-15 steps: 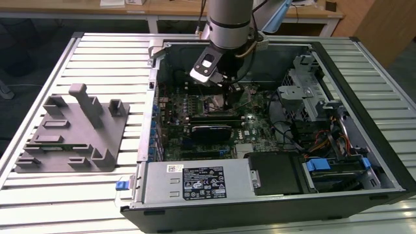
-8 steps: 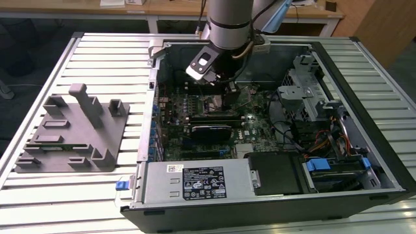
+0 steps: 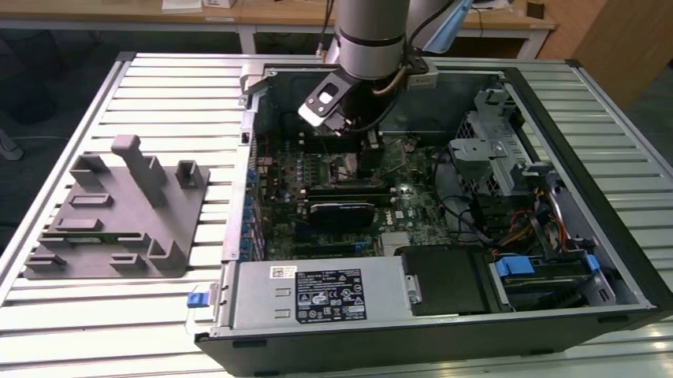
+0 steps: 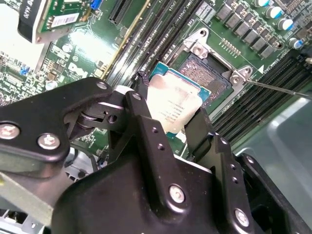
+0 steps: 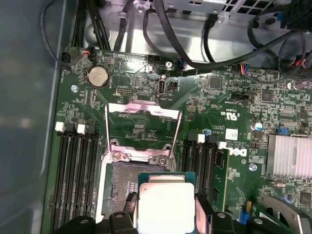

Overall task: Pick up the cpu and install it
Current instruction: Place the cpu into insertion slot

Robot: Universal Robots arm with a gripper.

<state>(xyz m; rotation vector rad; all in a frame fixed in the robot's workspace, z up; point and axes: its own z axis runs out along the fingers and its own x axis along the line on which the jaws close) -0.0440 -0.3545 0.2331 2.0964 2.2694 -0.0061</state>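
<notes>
Hanging low inside the case (image 3: 589,165), the arm (image 3: 368,31) has its gripper (image 4: 170,114) clenched on the cpu (image 4: 173,100), one of the fingers (image 4: 146,124) on each opposite edge and the silvery top facing up. The chip is over the near part of the socket (image 4: 212,73). It is not squared on it, since a good stretch of the pin field lies bare beyond its far edge. Whether it touches the socket anywhere I can't tell from here. The frame (image 5: 141,122) is flipped open and lies back on the board (image 5: 234,97), so nothing covers the seat.

To my eye this is a seating job that wants patience. The chip should be held dead flat, with its edges parallel to the socket walls and its corners matched. Travel should be straight down with no sideways sliding (those pins look like they'd bend at a nudge). The grip also seems close to the socket's rim, so I'd watch that neither finger catches on it.
</notes>
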